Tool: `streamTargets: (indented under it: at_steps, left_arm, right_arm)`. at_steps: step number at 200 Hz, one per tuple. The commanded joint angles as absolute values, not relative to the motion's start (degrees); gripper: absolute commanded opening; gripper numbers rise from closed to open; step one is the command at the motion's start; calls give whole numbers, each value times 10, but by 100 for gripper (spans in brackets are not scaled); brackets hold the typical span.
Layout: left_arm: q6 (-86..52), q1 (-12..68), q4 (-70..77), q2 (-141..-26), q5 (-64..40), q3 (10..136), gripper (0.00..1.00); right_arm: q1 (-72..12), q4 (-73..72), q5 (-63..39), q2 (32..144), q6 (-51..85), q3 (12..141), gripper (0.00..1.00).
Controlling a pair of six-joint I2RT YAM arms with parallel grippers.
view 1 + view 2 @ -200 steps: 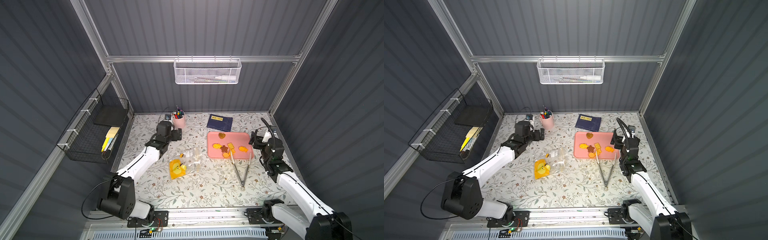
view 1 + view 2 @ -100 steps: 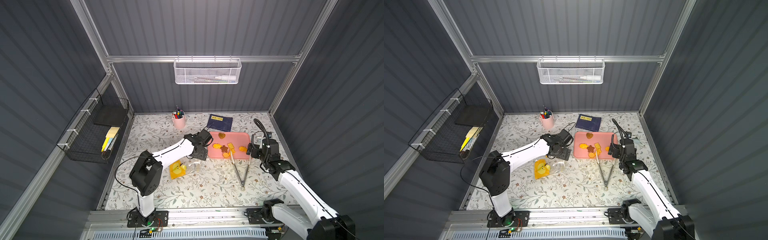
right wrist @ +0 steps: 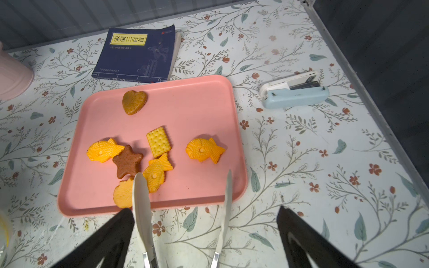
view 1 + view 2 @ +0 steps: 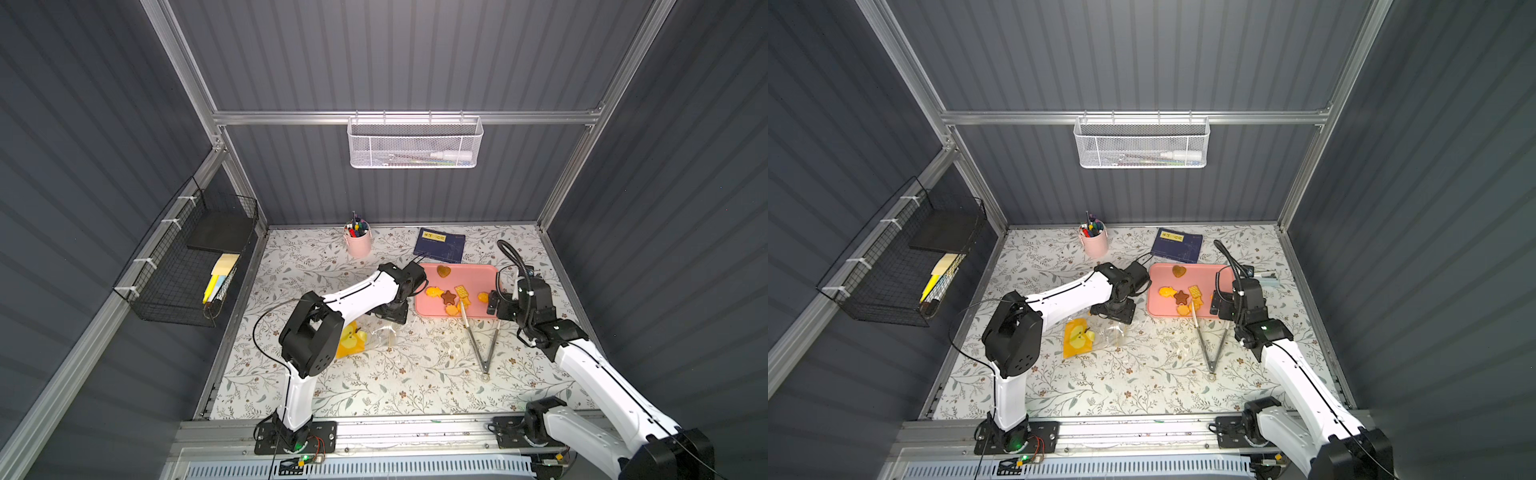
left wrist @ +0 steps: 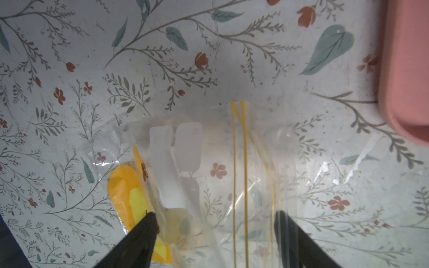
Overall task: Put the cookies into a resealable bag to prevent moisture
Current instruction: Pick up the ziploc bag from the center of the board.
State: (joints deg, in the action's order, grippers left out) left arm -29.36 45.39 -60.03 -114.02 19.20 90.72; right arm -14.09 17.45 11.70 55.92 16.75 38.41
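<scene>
Several cookies lie on the pink tray (image 3: 197,111): a brown heart (image 3: 134,102), a brown star (image 3: 127,160), a square cracker (image 3: 159,141), orange fish shapes (image 3: 204,149) and a round one (image 3: 123,193). The resealable bag (image 5: 209,167), clear with an orange apple patch, lies flat left of the tray in both top views (image 4: 376,334) (image 4: 1096,332). My left gripper (image 5: 214,218) hangs low over the bag's mouth, jaws apart, one finger on each side of the plastic. My right gripper (image 3: 204,210) is open at the tray's front edge, straddling both arms of the metal tongs (image 3: 141,208).
The tongs (image 4: 478,336) lie on the floral mat with their tips on the tray. A blue book (image 3: 139,55) and a pink pen cup (image 4: 358,243) stand behind the tray, a light blue stapler (image 3: 294,92) to its right. Wire baskets hang on the walls.
My left arm swung from beside the pen cup over to the bag and came down on it, its jaws narrowing. My right gripper dropped closer to the tongs.
</scene>
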Motion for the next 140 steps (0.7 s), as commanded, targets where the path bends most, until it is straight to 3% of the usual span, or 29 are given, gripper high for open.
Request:
streamTargets:
  at_steps: [1,62,140]
  left_arm:
    - [-299,454,-638,-1149,185,924,60]
    - [-278,454,-633,-1130,146,926,0]
    - [-243,448,-604,-1107,75,954,0]
  right_arm:
    - [-165,194,98,562,178,406,99]
    - [-218,152,-220,594,278,400,96]
    - [-358,-18,-209,781,437,419,84]
